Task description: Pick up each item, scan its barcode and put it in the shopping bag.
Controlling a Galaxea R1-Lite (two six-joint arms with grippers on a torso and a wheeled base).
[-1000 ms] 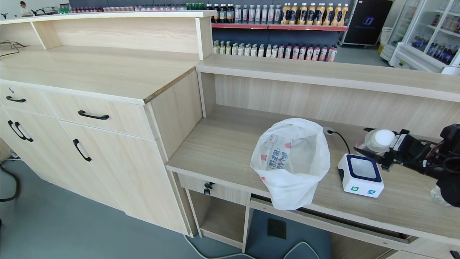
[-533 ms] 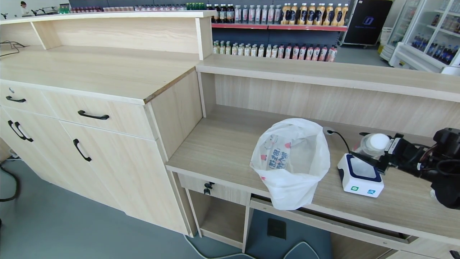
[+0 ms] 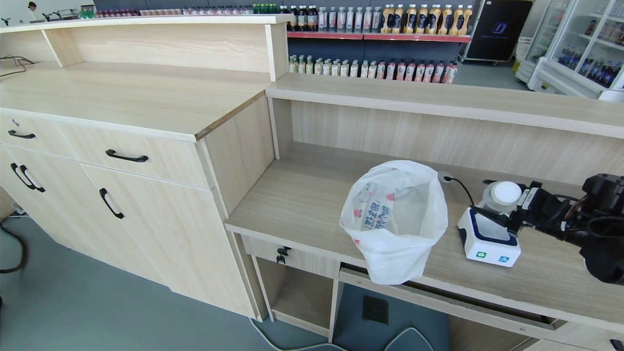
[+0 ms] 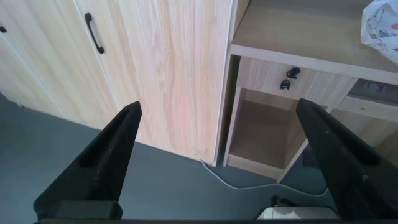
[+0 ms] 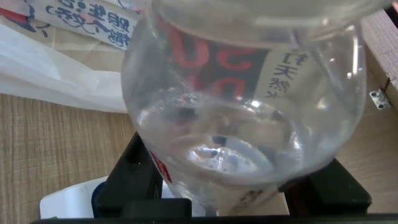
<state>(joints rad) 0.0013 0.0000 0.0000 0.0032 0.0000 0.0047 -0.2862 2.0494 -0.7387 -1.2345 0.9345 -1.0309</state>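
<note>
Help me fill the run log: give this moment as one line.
step: scan | right pincer: shut on bottle, above scanner | left pincer: open, empty | bag: open on counter

A pale wooden worktop [image 3: 302, 195] adjoins a handled cabinet [image 3: 146, 204] on the left; drink shelves [image 3: 370, 36] stand far behind.

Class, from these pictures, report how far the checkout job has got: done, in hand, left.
Done: the clear plastic bottle with a white cap is picked up, the right gripper shut on it. In hand: scanning, bottle held close above the white, blue-rimmed scanner. Left: putting it in the white plastic shopping bag; its contents cannot be told.
</note>
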